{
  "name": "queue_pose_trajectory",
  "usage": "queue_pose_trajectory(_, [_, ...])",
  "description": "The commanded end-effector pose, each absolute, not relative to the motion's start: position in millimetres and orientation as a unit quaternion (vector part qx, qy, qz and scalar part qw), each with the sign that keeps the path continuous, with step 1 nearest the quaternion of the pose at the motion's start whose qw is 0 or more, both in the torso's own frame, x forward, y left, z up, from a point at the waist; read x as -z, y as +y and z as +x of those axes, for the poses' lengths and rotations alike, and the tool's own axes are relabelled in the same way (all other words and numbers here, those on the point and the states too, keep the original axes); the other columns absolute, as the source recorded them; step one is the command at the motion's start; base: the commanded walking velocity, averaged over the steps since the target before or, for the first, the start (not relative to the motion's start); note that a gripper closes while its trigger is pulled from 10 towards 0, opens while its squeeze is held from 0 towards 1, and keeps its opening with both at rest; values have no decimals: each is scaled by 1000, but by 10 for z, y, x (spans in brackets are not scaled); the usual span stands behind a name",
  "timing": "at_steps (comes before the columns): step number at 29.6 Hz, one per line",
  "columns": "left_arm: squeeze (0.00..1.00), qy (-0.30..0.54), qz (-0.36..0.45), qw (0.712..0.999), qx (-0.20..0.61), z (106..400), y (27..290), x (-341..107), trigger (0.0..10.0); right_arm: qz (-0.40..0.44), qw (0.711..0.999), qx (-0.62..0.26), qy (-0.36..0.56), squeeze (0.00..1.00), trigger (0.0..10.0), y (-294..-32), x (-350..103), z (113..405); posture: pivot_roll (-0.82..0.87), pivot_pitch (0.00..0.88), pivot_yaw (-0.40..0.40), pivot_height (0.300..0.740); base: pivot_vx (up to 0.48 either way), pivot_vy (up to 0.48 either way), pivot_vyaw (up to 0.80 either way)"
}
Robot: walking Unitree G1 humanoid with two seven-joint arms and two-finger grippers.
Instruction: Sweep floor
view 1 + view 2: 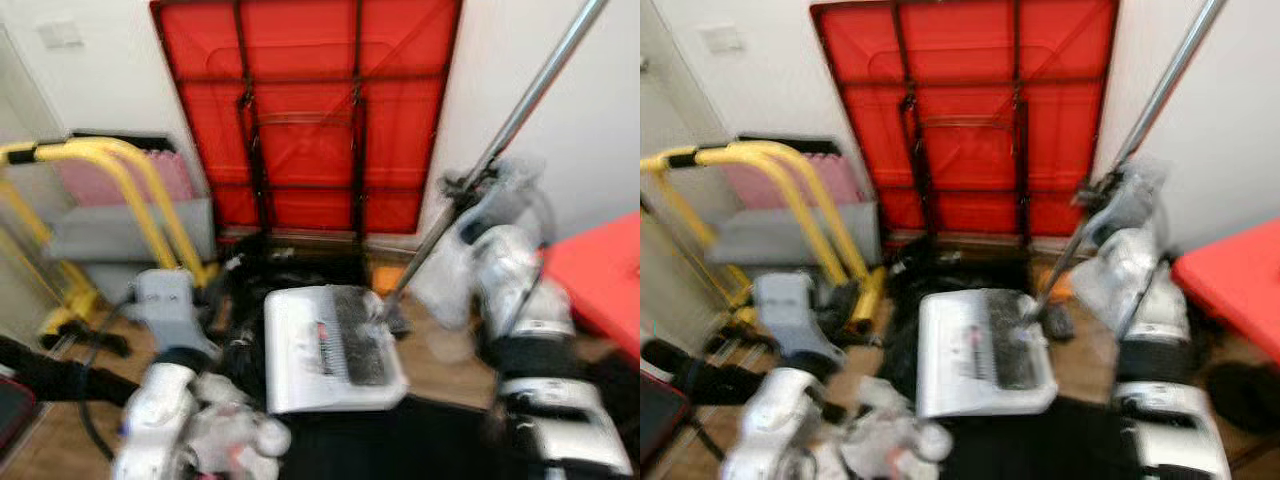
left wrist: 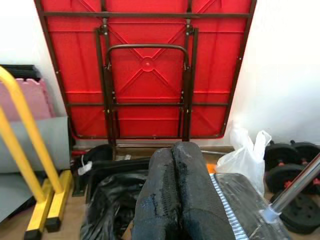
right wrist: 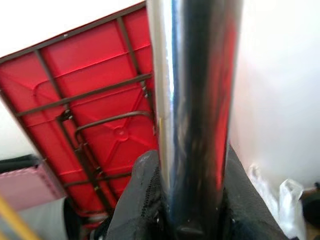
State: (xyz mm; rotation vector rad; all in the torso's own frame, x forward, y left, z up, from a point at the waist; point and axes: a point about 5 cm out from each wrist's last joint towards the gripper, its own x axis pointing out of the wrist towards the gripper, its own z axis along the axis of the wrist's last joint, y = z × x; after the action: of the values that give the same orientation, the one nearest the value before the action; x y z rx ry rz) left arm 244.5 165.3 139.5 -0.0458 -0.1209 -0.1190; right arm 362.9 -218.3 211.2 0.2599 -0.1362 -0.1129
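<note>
Black fingers (image 3: 145,200) of the right gripper (image 3: 192,210) are pinching a polished metal pole (image 1: 520,110), which is slanting down from upper right to a white dustpan (image 1: 330,350) that it is holding above the wooden floor (image 1: 440,360). Left gripper (image 2: 177,195) is hovering with its two padded fingers pressed together, gripping nothing, aimed toward a red folded table (image 2: 145,70) leaning on the wall. The pole is looking stiff, light and slick, so a hold well up the shaft, as now, is likely giving the best leverage, though it may twist in the grip. A yellow hand truck (image 1: 120,200) is standing to the left; a crumpled white plastic bag (image 2: 245,155) is sitting by dumbbell weights (image 2: 292,165), its contents impossible to tell. The dustpan's contents are too blurred to judge.
</note>
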Motion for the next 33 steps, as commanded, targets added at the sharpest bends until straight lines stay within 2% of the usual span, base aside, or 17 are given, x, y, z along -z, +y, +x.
queue_pose_trajectory(1, [0,-52,-21,997,50,2426,1712,-1377,10000,144,981,39,-122,0,10000,-2092,-2343,3662,-79,1,-13,740,371,0,0])
queue_pose_trajectory(18, [0,-53,-27,997,58,2301,1665,-1413,10000,113,983,44,-139,0,10000,-2110,-2475,3781,-60,60,-17,740,342,0,0])
queue_pose_trajectory(22, [0,-49,-22,997,60,2168,1632,-1461,10000,99,983,48,-147,0,10000,-2093,-2563,3849,-41,133,-15,740,0,0,0])
queue_pose_trajectory(28, [0,-40,-27,996,70,2041,1587,-1506,10000,79,984,49,-151,0,10000,-2075,-2633,3918,-25,184,-16,740,0,0,0])
queue_pose_trajectory(33, [0,-22,-48,994,98,1880,1445,-1553,10000,9,986,34,-162,0,10000,-1914,-2769,4031,-12,236,-18,740,0,0,0])
